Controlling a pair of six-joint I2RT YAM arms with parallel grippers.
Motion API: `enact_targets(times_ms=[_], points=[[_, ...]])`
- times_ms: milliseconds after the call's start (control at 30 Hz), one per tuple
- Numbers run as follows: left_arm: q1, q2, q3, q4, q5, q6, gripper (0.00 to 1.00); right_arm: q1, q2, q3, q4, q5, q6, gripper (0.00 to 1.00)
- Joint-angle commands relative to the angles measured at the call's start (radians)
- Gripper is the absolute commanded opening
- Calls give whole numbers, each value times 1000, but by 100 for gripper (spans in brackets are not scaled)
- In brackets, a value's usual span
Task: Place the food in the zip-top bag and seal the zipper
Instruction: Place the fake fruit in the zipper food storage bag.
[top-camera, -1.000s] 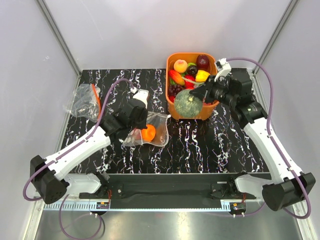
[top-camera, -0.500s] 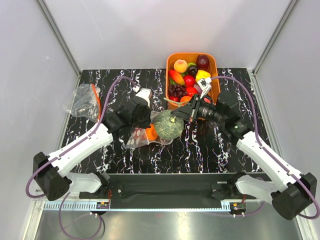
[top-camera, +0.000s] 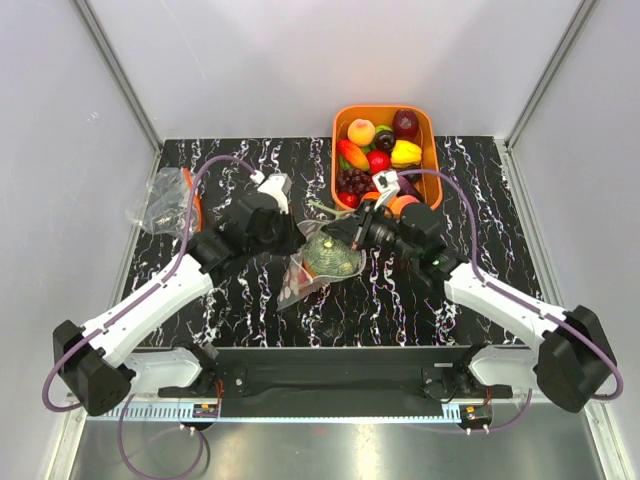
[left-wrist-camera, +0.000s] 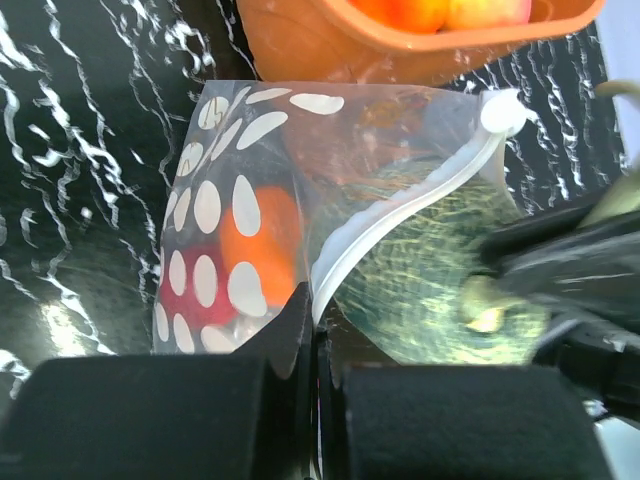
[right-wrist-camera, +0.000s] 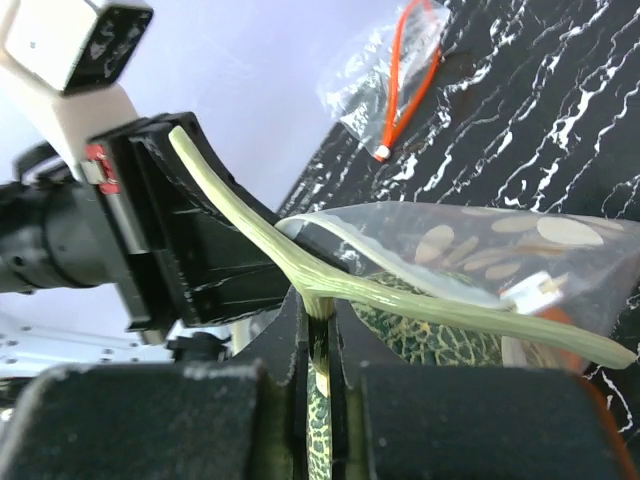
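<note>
Left arm (top-camera: 150, 305) and right arm (top-camera: 500, 300): white links, black joints, 1 purple cable (top-camera: 203, 185) each.

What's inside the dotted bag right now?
Through the zip-top bag show an orange fruit and a red fruit. The melon, held by its stem in the right gripper, sits at the mouth; how far in is unclear. The left gripper hides the bag's near edge.

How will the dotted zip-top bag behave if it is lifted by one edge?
Probably floppy: the zip-top bag bows and creases around the netted melon. It would likely sag under the orange fruit inside. Its glossy film may be slippery.
</note>
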Motion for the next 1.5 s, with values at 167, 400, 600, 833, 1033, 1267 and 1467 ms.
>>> enact_targets(times_ms=[167,400,600,833,1033,1267,1467], points=[[40,-64,-69,96,91,-58,0,154,56,-67,142,320,-114,0],[66,-112,-109,106,89,-64,0,172,62,-6,164,445,-64,0],[93,-124,-79,67,94,-35,0,226,168,16,199,445,-77,0],[168,-133,-65,-5,78,26,0,375,216,-30,173,535,-164,0],[195,-150,-63,-22,80,45,0,429,199,-59,124,540,-232,0],[198,-147,4,-98,80,118,0,427,309,83,-109,477,-289,0],[198,-152,18,-115,163,160,0,427,441,223,-193,387,-298,0]])
